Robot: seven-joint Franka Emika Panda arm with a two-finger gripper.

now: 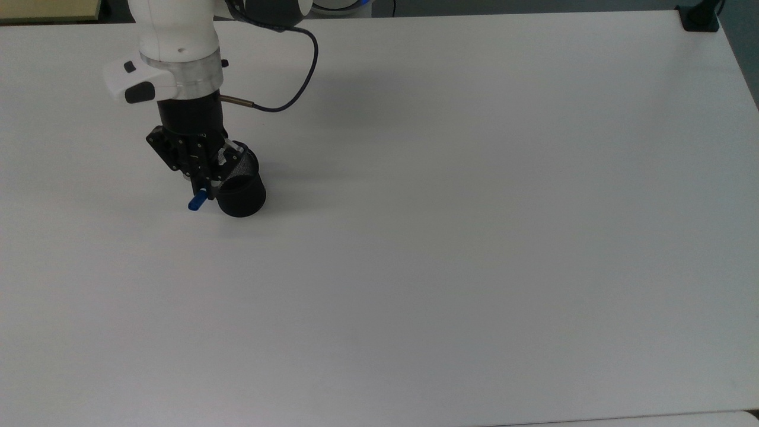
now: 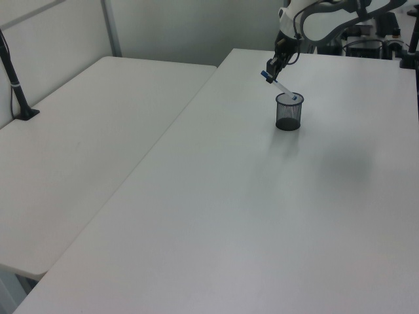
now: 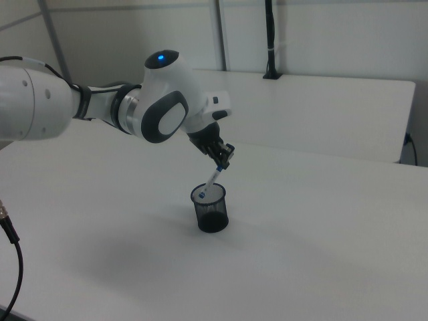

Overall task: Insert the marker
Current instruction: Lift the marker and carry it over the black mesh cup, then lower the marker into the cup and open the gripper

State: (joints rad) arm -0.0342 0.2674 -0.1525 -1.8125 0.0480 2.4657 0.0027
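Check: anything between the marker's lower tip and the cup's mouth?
Nothing. In the right view the marker, tilted in the gripper, has its lower tip right at the cup's rim.

Lighting even and diffuse overhead; the white counter [image 1: 474, 237] reads bright without glare. Soft grey shadows lie beside the cup [image 1: 240, 193]. Focus slightly soft throughout.

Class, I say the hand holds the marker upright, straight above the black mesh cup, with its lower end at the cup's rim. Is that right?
Not quite. The hand does hold the marker, and its lower end is at the rim of the black mesh cup, but the marker is tilted, not upright. The right view shows it slanting down from the hand to the rim.
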